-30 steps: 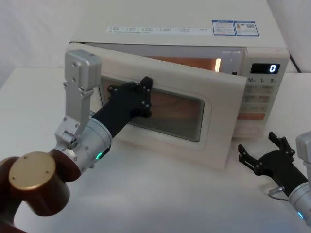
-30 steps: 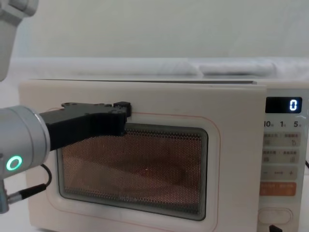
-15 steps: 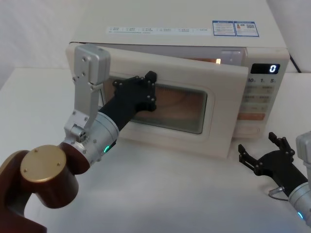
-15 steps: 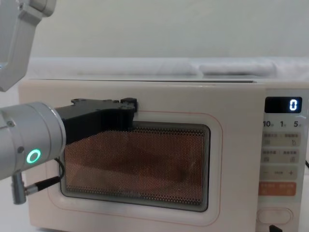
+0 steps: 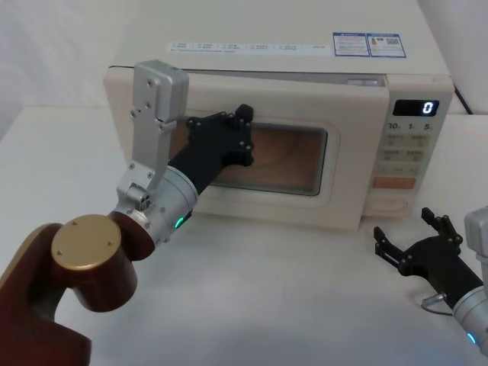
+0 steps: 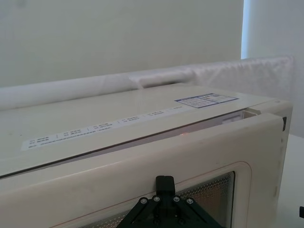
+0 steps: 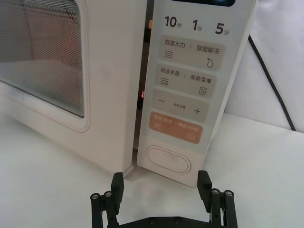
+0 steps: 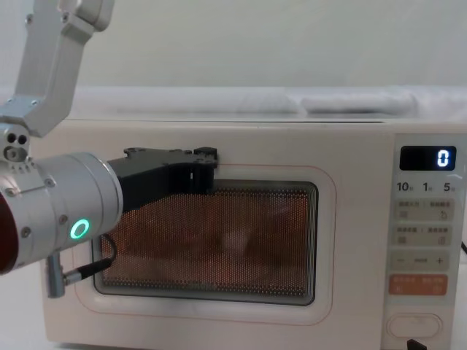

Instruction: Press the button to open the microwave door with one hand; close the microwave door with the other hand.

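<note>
The microwave door [image 5: 305, 95] stands almost shut, with a thin lit gap left along its top and beside the keypad panel [image 7: 142, 95]. My left gripper [image 5: 242, 126], black and shut, presses flat against the door near the middle of the glass window's top edge; its tip also appears low in the left wrist view [image 6: 165, 181]. The cream pill-shaped button [image 7: 168, 159] sits at the bottom of the keypad, below the orange key. My right gripper [image 7: 160, 183] rests open on the table just in front of the button, apart from it [image 5: 415, 236].
The microwave's display [image 5: 415, 107] reads 0. A black cable [image 7: 270, 80] runs down behind the microwave on the right. My left arm's brown and gold elbow joint [image 5: 84, 244] bulks in the near left. White tabletop [image 5: 267, 290] lies in front.
The door has swung from well ajar to nearly shut, with my left gripper moving forward against it. The right gripper has not moved.
</note>
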